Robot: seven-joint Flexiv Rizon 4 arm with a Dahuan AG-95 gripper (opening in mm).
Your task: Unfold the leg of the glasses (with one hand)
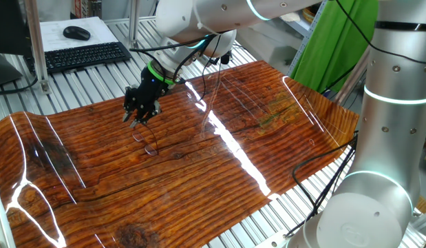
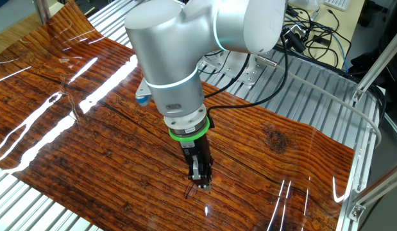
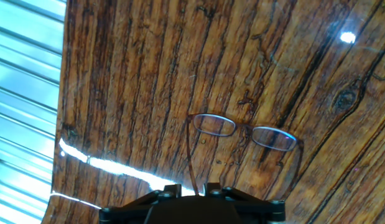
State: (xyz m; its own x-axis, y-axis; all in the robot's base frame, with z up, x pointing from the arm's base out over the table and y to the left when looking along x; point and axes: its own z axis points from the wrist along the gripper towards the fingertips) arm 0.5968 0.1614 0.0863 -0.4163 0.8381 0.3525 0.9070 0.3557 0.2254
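A: Arm pose? One fixed view first.

B: Arm [image 1: 219,17] comes in from 1 o'clock, wrist bent down, green ring above the black gripper [image 1: 138,118]. Fingers point at the wood-grain mat [image 1: 281,138], low over it, near the mat's 10 o'clock area.

A: And the other fixed view?

B: The big grey joint fills the top; the forearm drops almost straight down, gripper [image 2: 201,181] tilted slightly toward 5 o'clock. Tips sit a hand's width above the mat [image 2: 294,147].

A: The glasses?

B: Hand view shows them best: glasses [image 3: 245,132] lie flat on the mat at about 12 o'clock from the fingers, lenses side by side. The leg [image 3: 190,154] on the left side runs from the frame's corner down toward 6 o'clock, ending between the two fingertips at the gripper [image 3: 193,186]. (The other leg shows only faintly, at the right lens's outer edge.) In the first fixed view the glasses [image 1: 145,140] are a thin outline just below the fingers; in the other view only a dark sliver [image 2: 191,190] shows beside the tips.

A: Jaws?

B: Narrow gap, the leg's end within it. Whether the pads are pressing on the wire, I cannot tell.

A: Background?

B: Keyboard [image 1: 82,55] and mouse [image 1: 76,32] at 11 o'clock.
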